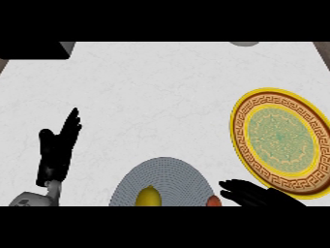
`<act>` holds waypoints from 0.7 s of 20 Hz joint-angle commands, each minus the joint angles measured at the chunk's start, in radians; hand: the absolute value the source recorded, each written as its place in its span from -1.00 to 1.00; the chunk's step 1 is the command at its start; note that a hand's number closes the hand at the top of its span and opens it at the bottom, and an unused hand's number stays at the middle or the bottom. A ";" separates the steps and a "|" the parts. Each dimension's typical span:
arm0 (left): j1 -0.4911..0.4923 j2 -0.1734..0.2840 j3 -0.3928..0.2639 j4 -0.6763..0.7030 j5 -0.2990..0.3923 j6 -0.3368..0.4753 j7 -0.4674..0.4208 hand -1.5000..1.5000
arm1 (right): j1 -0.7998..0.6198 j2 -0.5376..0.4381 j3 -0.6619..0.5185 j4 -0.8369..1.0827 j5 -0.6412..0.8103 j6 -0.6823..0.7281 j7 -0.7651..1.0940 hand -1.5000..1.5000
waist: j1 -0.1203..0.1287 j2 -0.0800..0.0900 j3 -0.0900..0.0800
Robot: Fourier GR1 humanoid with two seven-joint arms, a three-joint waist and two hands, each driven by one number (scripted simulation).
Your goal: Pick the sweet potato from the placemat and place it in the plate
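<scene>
Two black hands show on the white counter (160,82). The right hand (257,193), fingers out and holding nothing, is by the orange sweet potato (214,202) at the grey placemat (164,177) edge, near a yellow fruit (149,197). It should wrap the potato before lifting toward the plate (242,121). Its long way cannot be told. The left hand (59,145) rests open.

1. Between my right hand (257,195) and the plate (247,145) at two o'clock, nothing stands.
2. At nine o'clock of it, a yellow object (149,196), possibly fruit, sits on the placemat (164,172).
3. White counter (160,92) lies bare toward twelve.
</scene>
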 commanded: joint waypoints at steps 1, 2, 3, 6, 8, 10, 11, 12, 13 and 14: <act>-0.008 -0.016 0.027 0.027 -0.017 -0.043 0.007 0.00 | -0.029 0.066 0.028 -0.027 0.043 0.062 0.111 -1.00 | -0.001 0.001 0.000; 0.034 -0.017 0.034 0.001 -0.034 -0.034 -0.015 0.00 | -0.026 0.058 0.005 -0.025 0.046 0.076 0.107 -1.00 | 0.000 0.000 0.000; 0.042 -0.024 0.045 -0.016 -0.034 -0.054 -0.015 0.00 | 0.001 0.046 -0.013 0.005 0.055 0.076 0.036 -1.00 | -0.001 0.000 0.001; 0.014 -0.008 0.082 -0.048 -0.027 -0.082 0.044 0.00 | -0.045 0.095 -0.007 0.059 0.083 0.091 0.046 -1.00 | 0.001 0.000 0.001; 0.019 -0.012 0.100 0.001 -0.044 -0.080 0.008 0.00 | -0.048 0.122 0.029 0.160 0.150 0.040 -0.027 -1.00 | 0.002 0.001 0.001; 0.015 -0.067 0.081 -0.009 -0.096 -0.064 0.007 0.00 | -0.031 0.164 0.025 0.046 0.143 0.089 0.069 -1.00 | -0.001 0.000 0.001; 0.073 -0.082 0.061 -0.043 -0.096 -0.067 -0.018 0.00 | -0.030 0.115 -0.003 0.067 0.144 0.108 0.017 -1.00 | 0.000 0.000 0.001; 0.079 -0.100 0.060 -0.029 -0.114 -0.062 -0.031 0.00 | -0.019 0.148 0.012 0.048 0.158 0.100 0.035 -1.00 | 0.000 0.000 0.001; -0.035 -0.113 0.070 0.041 -0.131 -0.049 0.026 0.00 | -0.075 0.173 0.008 0.080 0.163 0.123 0.065 -1.00 | -0.002 0.001 0.001; 0.024 -0.100 0.106 0.045 -0.102 -0.095 -0.035 0.00 | -0.042 0.142 -0.013 0.108 0.159 0.129 -0.010 -1.00 | -0.001 0.001 0.001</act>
